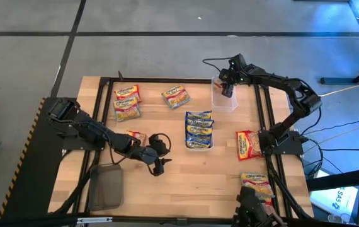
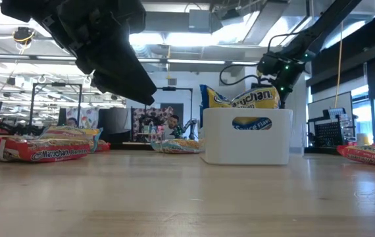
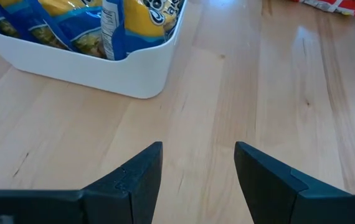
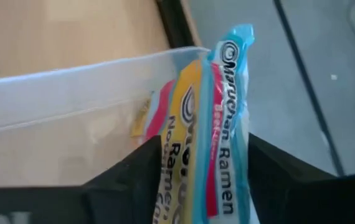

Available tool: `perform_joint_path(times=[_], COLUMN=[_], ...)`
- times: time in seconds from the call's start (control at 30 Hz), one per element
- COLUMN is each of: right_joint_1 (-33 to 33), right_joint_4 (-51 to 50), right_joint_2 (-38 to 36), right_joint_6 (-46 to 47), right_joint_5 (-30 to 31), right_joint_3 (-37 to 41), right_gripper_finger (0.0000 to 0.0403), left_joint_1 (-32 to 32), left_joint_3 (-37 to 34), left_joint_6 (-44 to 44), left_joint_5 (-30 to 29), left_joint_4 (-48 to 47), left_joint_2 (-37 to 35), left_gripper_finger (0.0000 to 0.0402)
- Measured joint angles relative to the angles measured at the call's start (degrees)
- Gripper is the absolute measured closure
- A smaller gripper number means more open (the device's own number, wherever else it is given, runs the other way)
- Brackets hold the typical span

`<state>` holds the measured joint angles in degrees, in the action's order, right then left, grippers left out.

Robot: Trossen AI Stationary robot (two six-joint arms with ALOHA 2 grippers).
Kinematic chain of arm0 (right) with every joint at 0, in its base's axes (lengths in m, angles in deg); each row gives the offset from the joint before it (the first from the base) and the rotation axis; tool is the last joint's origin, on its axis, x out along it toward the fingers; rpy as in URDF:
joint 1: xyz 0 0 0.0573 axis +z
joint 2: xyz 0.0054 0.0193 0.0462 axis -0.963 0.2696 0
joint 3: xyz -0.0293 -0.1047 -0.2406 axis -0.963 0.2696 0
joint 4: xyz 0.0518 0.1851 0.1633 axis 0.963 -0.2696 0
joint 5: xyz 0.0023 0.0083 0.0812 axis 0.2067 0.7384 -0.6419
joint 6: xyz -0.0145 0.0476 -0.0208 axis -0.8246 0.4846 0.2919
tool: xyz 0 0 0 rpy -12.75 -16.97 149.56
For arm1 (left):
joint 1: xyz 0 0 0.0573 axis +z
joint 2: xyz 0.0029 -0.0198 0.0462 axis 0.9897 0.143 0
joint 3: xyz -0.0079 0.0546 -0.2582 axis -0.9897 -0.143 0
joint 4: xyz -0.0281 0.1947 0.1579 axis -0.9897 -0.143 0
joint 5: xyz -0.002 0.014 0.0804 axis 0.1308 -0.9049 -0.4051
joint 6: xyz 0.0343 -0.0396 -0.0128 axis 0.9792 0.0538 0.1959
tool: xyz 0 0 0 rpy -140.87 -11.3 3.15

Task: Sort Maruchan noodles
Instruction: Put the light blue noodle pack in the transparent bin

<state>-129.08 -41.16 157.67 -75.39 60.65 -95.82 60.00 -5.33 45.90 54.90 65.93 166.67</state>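
The right tool (image 4: 196,180) is letting go of a pink-bordered packet (image 4: 218,124) over the clear tub (image 1: 224,99) at one o'clock — sorting by colour; the left tool (image 3: 197,180) is waiting spread.

bare surface (image 1: 186,176) lies open in front of the left fingers (image 3: 141,180), up to the white tray (image 1: 199,146) of packets. the clear tub (image 1: 223,101) is blocked by the right gripper (image 1: 227,89) and a packet (image 4: 212,137) standing between its fingers.

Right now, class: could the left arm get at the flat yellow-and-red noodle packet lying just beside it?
Probably yes. The left end effector is open and empty, and the yellow-and-red noodle packet lies uncovered beside that arm.
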Motion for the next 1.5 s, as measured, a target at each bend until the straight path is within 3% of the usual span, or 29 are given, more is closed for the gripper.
perform_joint_path(times=[0.17, 0.6, 0.87, 1.07, 1.3, 1.4, 1.5], right_joint_1=[-0.02, 0.99, 7.96, 17.91, 36.1, 45.16, 53.77], right_joint_4=[0.97, 2.17, 0.3, -5.61, -9.94, -9.21, -6.78], right_joint_2=[0.0, -0.47, -9.06, -18.42, -22.75, -22.54, -22.21], right_joint_6=[0.08, -0.63, 3.35, 17.12, 35.85, 39.15, 40.91], right_joint_5=[2.27, 2.42, 8.57, 6.77, -9.39, -11.71, -8.19], right_joint_3=[0.0, 0.0, 0.0, 0.0, 0.0, 0.16, 1.96], right_gripper_finger=[0.0194, 0.0192, 0.0191, 0.0191, 0.0191, 0.0191, 0.0191], left_joint_1=[0.0, 0.0, 0.0, 0.0, 0.1, 1.44, 3.77], left_joint_3=[0.0, 0.0, 0.02, 0.07, 0.07, 1.33, 3.6], left_joint_6=[0.0, 0.0, -0.2, -1.62, -2.59, -4.85, -7.78], left_joint_5=[0.05, 0.14, 0.12, -0.31, -1.52, -3.2, -5.96], left_joint_4=[0.0, 0.0, 0.02, 0.76, -0.27, -7.18, -17.18], left_joint_2=[0.0, 0.0, 0.0, 0.0, -1.24, -5.29, -10.15], left_gripper_finger=[0.0208, 0.0208, 0.0208, 0.0208, 0.0208, 0.0208, 0.0208])
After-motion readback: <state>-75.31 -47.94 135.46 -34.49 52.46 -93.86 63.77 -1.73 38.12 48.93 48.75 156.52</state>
